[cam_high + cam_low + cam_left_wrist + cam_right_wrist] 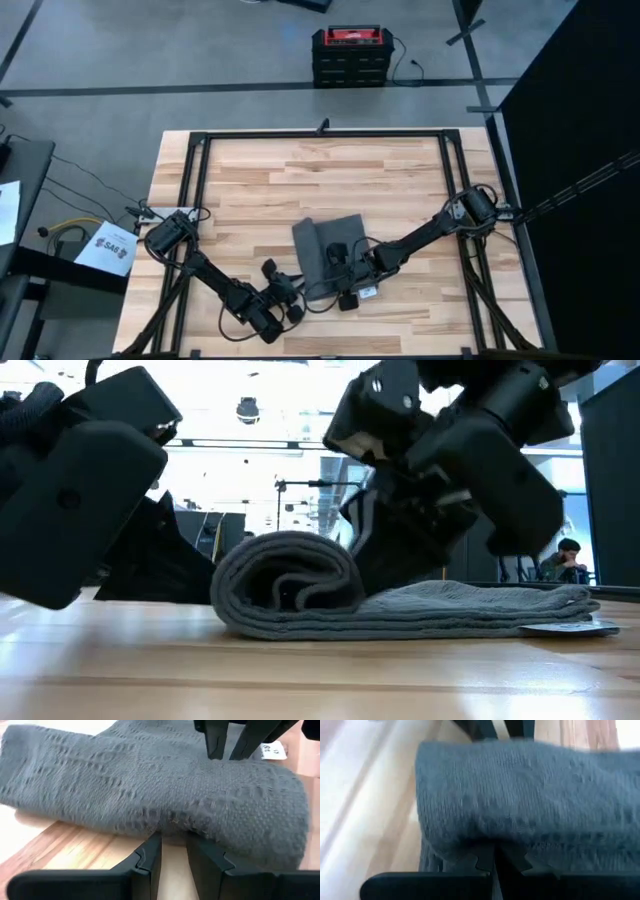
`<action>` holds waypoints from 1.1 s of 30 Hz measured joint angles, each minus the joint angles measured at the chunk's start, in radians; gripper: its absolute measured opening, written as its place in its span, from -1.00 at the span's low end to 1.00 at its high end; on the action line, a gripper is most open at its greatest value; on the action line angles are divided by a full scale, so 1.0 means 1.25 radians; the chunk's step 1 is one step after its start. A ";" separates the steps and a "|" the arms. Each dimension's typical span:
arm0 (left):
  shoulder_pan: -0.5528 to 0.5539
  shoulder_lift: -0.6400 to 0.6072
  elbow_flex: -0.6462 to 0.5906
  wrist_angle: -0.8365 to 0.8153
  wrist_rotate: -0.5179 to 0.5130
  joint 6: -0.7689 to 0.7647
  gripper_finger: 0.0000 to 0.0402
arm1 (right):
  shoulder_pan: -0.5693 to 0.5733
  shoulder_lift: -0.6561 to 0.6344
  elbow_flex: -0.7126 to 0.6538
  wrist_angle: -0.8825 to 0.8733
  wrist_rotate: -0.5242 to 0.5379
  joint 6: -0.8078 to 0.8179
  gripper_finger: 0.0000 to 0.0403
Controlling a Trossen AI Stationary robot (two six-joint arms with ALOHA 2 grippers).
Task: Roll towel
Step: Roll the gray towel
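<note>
Half-rolled towel [300,592] on the wooden surface [400,170]. Left tool [173,851], narrowly parted, touches the roll; right tool [495,856], closed, pinches its fabric.

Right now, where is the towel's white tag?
In the low view the white tag lies on the table at the towel's flat, unrolled end, on the picture's right, opposite the rolled end.

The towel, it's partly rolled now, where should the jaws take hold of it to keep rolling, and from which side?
Probably the rolled-up end of the towel, not the flat tail. In the low view the coil stands higher than the flat layer and its curled edge shows at the roll's open side. Come in low along the table from the side away from the flat part, so the jaws push the coil over it.
</note>
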 joint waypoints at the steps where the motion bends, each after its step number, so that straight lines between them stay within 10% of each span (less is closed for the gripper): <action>1: 0.002 0.000 0.002 -0.002 0.000 0.001 -0.62 | 0.000 0.001 0.001 0.016 0.000 -0.006 -1.00; 33: 0.015 0.000 0.002 0.012 0.030 0.031 -0.62 | -0.004 -0.009 -0.005 0.058 -0.002 0.027 -1.00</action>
